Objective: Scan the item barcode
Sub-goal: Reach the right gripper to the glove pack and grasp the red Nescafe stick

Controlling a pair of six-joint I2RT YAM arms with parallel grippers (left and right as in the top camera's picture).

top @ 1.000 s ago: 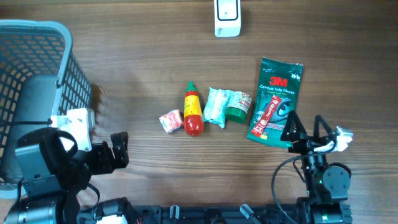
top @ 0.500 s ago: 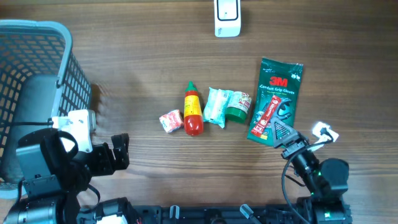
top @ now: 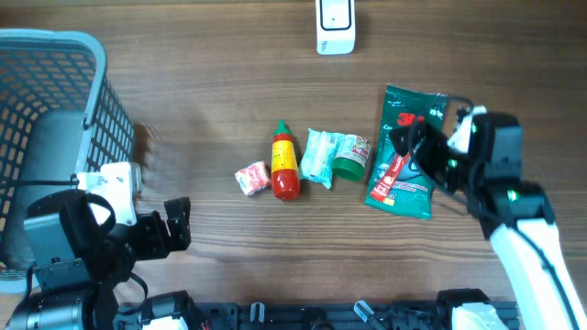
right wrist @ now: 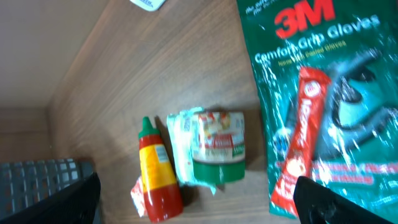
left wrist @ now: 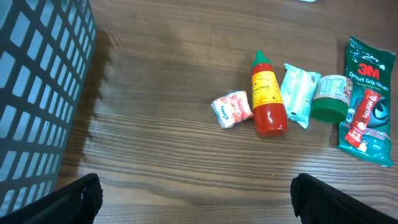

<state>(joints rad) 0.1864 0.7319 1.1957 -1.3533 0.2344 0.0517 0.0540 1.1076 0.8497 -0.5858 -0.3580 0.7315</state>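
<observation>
Right gripper (top: 415,151) hung open over the glove pack (top: 401,194), flat right of the middle of the table (top: 202,92), left gripper (top: 177,223) open too; slick film might slip or crumple when pinched, hiding the barcode from the far-edge scanner (top: 335,26).

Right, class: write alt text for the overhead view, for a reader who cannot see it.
The right arm's open tool hangs over a green gloves packet on a table. Beside it lie a green-lidded jar, a white pack, a red sauce bottle and a small wrapper; a white scanner sits at the top edge.
</observation>
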